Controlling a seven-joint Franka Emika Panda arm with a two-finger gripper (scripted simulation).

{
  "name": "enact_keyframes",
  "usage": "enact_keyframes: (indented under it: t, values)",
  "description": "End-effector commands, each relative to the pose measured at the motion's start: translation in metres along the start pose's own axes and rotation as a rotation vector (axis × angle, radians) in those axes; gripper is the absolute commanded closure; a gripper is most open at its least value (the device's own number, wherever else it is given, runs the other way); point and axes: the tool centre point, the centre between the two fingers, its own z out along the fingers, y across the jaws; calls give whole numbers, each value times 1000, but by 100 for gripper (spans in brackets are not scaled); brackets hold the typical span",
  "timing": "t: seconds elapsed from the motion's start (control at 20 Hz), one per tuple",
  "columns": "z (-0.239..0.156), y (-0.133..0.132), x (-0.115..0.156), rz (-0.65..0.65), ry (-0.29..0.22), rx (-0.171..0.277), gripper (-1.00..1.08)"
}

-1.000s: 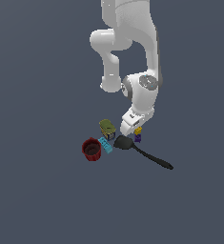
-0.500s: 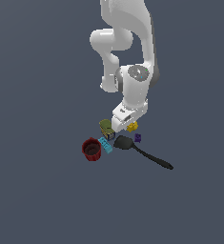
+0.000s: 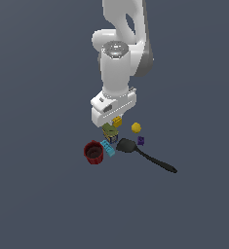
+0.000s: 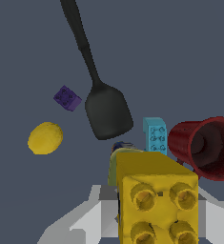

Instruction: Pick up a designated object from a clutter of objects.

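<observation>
My gripper (image 3: 116,121) is shut on the yellow brick (image 3: 117,121), which hangs a little above the clutter, over the olive-green can (image 3: 109,132). In the wrist view the studded yellow brick (image 4: 156,200) fills the space between my pale fingers (image 4: 87,221), with the can (image 4: 114,164) partly hidden behind it. Around the can lie the dark red cup (image 3: 93,152), the light-blue brick (image 3: 107,148) and the black spatula (image 3: 145,154).
A yellow ball (image 3: 136,127) and a tiny purple piece (image 3: 141,141) lie on the exterior view's right of the can. The wrist view shows the ball (image 4: 45,138), purple piece (image 4: 67,98), spatula (image 4: 106,112), blue brick (image 4: 155,136) and cup (image 4: 204,147).
The arm has swung toward the exterior view's left and risen slightly, carrying the yellow brick from beside the ball to above the can.
</observation>
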Motion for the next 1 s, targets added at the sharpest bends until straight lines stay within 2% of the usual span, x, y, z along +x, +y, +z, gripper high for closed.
enact_keyframes:
  t: [0.0,0.55,0.95]
  values:
    - [-23,20,-12,-1,1,1,108]
    - [-121,114,-61,0,0,0,108]
    - [-179,170,-88,0,-2,-2,108]
